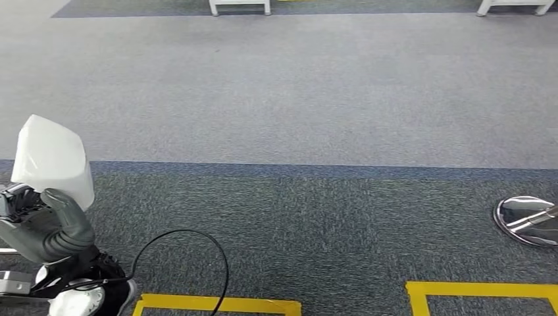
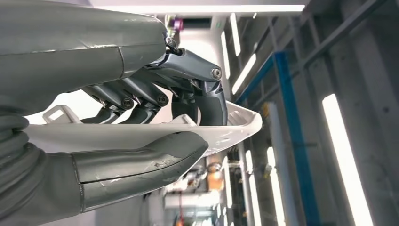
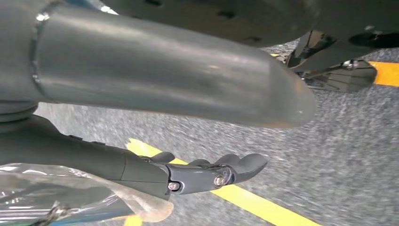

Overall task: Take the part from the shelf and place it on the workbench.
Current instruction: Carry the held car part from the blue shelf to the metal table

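Observation:
The part [image 1: 52, 158] is a white plastic shell, held up at the lower left of the head view by my left hand [image 1: 46, 227]. In the left wrist view the part [image 2: 141, 134] lies as a thin white slab clamped between the grey thumb [image 2: 141, 165] and the dark fingers [image 2: 188, 94]. My right hand [image 3: 141, 66] hangs over the carpet with its thumb and fingers [image 3: 211, 172] apart and nothing between them. No shelf or workbench top is in view.
Grey carpet stretches ahead. Yellow tape lines [image 1: 217, 305] [image 1: 480, 289] mark the near floor. A black cable [image 1: 191, 237] loops by my left arm. A shiny round metal base [image 1: 526, 220] sits at the right. White furniture legs [image 1: 239, 6] stand far off.

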`<action>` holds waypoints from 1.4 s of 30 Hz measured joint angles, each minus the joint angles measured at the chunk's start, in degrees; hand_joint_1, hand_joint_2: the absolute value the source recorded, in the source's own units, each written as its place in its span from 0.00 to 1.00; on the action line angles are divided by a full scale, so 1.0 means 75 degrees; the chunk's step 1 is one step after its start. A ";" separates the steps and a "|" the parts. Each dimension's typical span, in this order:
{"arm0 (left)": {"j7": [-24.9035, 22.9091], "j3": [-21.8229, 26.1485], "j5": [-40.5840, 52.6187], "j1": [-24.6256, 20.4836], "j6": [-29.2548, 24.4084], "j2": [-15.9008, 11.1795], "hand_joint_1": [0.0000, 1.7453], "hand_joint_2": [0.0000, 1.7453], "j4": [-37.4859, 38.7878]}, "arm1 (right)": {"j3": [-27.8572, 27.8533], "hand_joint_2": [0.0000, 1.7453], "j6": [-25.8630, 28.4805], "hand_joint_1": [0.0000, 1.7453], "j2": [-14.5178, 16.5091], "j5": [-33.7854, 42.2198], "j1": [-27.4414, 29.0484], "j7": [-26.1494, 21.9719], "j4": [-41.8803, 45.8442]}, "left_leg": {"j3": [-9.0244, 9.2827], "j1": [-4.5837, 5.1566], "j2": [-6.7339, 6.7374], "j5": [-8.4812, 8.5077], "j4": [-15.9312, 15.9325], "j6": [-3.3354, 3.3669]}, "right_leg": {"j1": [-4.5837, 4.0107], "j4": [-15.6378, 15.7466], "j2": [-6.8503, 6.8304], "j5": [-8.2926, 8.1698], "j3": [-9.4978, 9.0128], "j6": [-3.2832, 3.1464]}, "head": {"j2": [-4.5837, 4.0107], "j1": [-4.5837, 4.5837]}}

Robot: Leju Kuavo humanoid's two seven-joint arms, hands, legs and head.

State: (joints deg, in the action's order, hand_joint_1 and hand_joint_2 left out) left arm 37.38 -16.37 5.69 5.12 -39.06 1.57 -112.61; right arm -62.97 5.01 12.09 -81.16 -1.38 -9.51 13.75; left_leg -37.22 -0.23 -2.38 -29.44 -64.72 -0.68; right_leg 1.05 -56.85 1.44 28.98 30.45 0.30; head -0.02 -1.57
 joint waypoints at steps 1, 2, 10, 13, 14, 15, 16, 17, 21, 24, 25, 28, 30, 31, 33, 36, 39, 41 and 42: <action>0.0000 -0.0003 0.0000 -0.0002 0.0000 0.0000 1.00 1.00 0.0001 | 0.0000 0.00 0.0000 0.00 -0.0001 -0.0001 0.0008 -0.0002 0.0000 | -0.0261 -0.0009 0.0149 -0.0251 -0.0546 -0.0029 | -0.0015 -0.0001 -0.0129 0.0021 -0.0017 -0.0024 | 0.0000 -0.0011; 0.0000 -0.0004 -0.0001 0.0006 0.0000 0.0000 1.00 1.00 0.0001 | 0.0000 0.00 0.0000 0.00 -0.0001 -0.0002 0.0016 -0.0001 0.0000 | -0.0504 -0.0025 0.0208 -0.0436 -0.1043 -0.0052 | -0.0028 -0.0003 -0.0263 0.0043 -0.0033 -0.0035 | 0.0000 -0.0010; 0.0000 -0.0010 0.0001 0.0031 0.0000 -0.0006 1.00 1.00 0.0001 | 0.0000 0.00 -0.0003 0.00 -0.0003 -0.0002 -0.0021 0.0001 -0.0003 | 0.0425 0.0131 0.0832 0.0436 0.0788 0.0172 | -0.0128 -0.0009 -0.1030 0.0272 -0.0250 0.0121 | 0.0001 0.0002; 0.0000 -0.0007 0.0002 0.0053 0.0000 -0.0006 1.00 1.00 -0.0002 | 0.0000 0.00 -0.0004 0.00 -0.0003 -0.0008 -0.0056 0.0007 -0.0003 | 0.0428 0.0103 0.0577 0.0480 0.0887 0.0324 | -0.0102 -0.0088 -0.0980 0.0409 -0.0256 0.0238 | 0.0000 0.0023; 0.0000 -0.0012 0.0004 0.0050 0.0000 -0.0001 1.00 1.00 -0.0004 | 0.0001 0.00 -0.0004 0.00 -0.0003 -0.0011 -0.0063 0.0008 -0.0004 | 0.0444 0.0079 0.0496 0.0499 0.0926 0.0371 | -0.0084 -0.0328 -0.0772 0.0560 -0.0143 0.0268 | 0.0000 0.0044; 0.0000 -0.0019 0.0004 0.0048 0.0000 0.0005 1.00 1.00 -0.0004 | 0.0001 0.00 -0.0004 0.00 -0.0003 -0.0013 -0.0064 0.0008 -0.0004 | 0.0455 0.0061 0.0420 0.0510 0.0946 0.0404 | -0.0063 -0.0740 -0.0520 0.0772 0.0068 0.0287 | 0.0000 0.0068; 0.0000 -0.0025 0.0004 0.0044 0.0000 0.0007 1.00 1.00 -0.0004 | 0.0002 0.00 -0.0005 0.00 -0.0003 -0.0014 -0.0054 0.0009 -0.0005 | 0.0452 0.0059 0.0336 0.0508 0.0947 0.0425 | -0.0054 -0.1293 -0.0329 0.1006 0.0354 0.0298 | 0.0000 0.0084; 0.0000 -0.0030 0.0004 0.0046 0.0000 0.0009 1.00 1.00 -0.0003 | 0.0002 0.00 -0.0006 0.00 -0.0004 -0.0014 -0.0040 0.0010 -0.0006 | 0.0451 0.0059 0.0242 0.0504 0.0945 0.0435 | -0.0052 -0.1837 -0.0243 0.1186 0.0656 0.0309 | 0.0000 0.0096; 0.0000 -0.0035 0.0002 0.0052 0.0000 0.0009 1.00 1.00 -0.0002 | 0.0000 0.00 -0.0006 0.00 -0.0006 -0.0015 0.0003 0.0018 -0.0009 | 0.0488 0.0052 -0.0208 0.0489 0.0924 0.0424 | -0.0042 -0.1542 -0.0096 0.0556 0.0761 0.0299 | 0.0000 0.0096; -0.0003 -0.0041 0.0002 0.0045 0.0000 0.0010 1.00 1.00 -0.0002 | 0.0000 0.00 -0.0006 0.00 -0.0012 -0.0019 0.0003 0.0033 -0.0015 | 0.0428 0.0035 -0.0503 0.0461 0.0839 0.0322 | 0.0012 -0.0290 0.0530 0.0040 0.0230 0.0238 | 0.0000 0.0088; -0.0005 -0.0044 0.0003 0.0049 0.0000 0.0009 1.00 1.00 -0.0002 | 0.0000 0.00 -0.0007 0.00 -0.0014 -0.0023 0.0003 0.0039 -0.0018 | 0.0389 0.0019 -0.0603 0.0474 0.0829 0.0264 | 0.0010 -0.0187 0.0632 0.0052 0.0172 0.0202 | 0.0000 0.0085; -0.0009 -0.0047 0.0007 0.0070 0.0000 0.0002 1.00 1.00 -0.0002 | 0.0000 0.00 -0.0009 0.00 -0.0014 -0.0034 -0.0001 0.0052 -0.0023 | 0.0307 -0.0004 -0.0644 0.0476 0.0785 0.0118 | 0.0001 -0.0102 0.0349 0.0019 0.0097 0.0065 | 0.0001 0.0065; -0.0009 -0.0053 0.0013 0.0055 0.0000 0.0000 1.00 1.00 -0.0001 | 0.0000 0.00 -0.0010 0.00 -0.0014 -0.0036 0.0004 0.0046 -0.0028 | 0.0065 0.0021 -0.0179 0.0171 0.0252 0.0055 | 0.0003 -0.0044 0.0090 0.0009 0.0039 -0.0016 | 0.0001 0.0027; -0.0009 -0.0058 0.0016 0.0047 0.0000 0.0000 1.00 1.00 -0.0001 | 0.0000 0.00 -0.0010 0.00 -0.0015 -0.0035 0.0010 0.0039 -0.0028 | -0.0156 0.0025 0.0054 -0.0064 -0.0223 0.0023 | -0.0016 -0.0037 -0.0040 0.0024 0.0022 -0.0042 | 0.0000 0.0010; -0.0009 -0.0069 0.0017 0.0050 0.0000 0.0000 1.00 1.00 0.0006 | 0.0000 0.00 -0.0010 0.00 -0.0021 -0.0033 0.0019 0.0024 -0.0029 | -0.0578 -0.0001 0.0208 -0.0396 -0.1105 -0.0016 | -0.0050 -0.0039 -0.0301 0.0057 0.0005 -0.0075 | 0.0000 0.0008; -0.0009 -0.0073 0.0017 0.0055 0.0000 -0.0007 1.00 1.00 0.0012 | 0.0000 0.00 -0.0012 0.00 -0.0026 -0.0034 -0.0003 -0.0001 -0.0030 | -0.0328 0.0002 0.0301 0.0027 -0.0667 0.0025 | -0.0079 -0.0041 -0.0638 0.0118 -0.0056 -0.0071 | 0.0000 0.0007; -0.0012 -0.0087 0.0023 0.0031 0.0000 -0.0012 1.00 1.00 0.0012 | 0.0000 0.00 -0.0017 0.00 -0.0026 -0.0036 -0.0031 -0.0012 -0.0035 | 0.0370 0.0138 0.0816 0.0454 0.0647 0.0181 | -0.0122 -0.0041 -0.0887 0.0197 -0.0138 -0.0011 | 0.0000 0.0010; -0.0015 -0.0106 0.0034 0.0025 0.0000 -0.0015 1.00 1.00 0.0012 | 0.0000 0.00 -0.0017 0.00 -0.0026 -0.0038 -0.0051 -0.0015 -0.0039 | 0.0439 0.0210 0.0879 0.0417 0.0836 0.0260 | -0.0147 -0.0030 -0.1055 0.0237 -0.0168 0.0057 | 0.0000 0.0015; -0.0015 -0.0114 0.0041 0.0028 0.0000 -0.0017 1.00 1.00 0.0012 | 0.0000 0.00 -0.0017 0.00 -0.0026 -0.0039 -0.0065 -0.0014 -0.0039 | 0.0444 0.0194 0.0782 0.0431 0.0865 0.0296 | -0.0147 -0.0019 -0.1139 0.0265 -0.0188 0.0096 | 0.0001 0.0017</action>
State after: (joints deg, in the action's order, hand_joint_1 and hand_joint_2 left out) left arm 37.27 -17.22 5.99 5.34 -39.06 1.44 -112.53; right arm -62.97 4.87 11.89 -81.46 -1.86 -9.62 13.46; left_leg -33.89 1.22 3.49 -26.21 -58.23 1.54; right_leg -0.06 -57.00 -7.10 30.97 29.04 1.02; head -0.02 -1.44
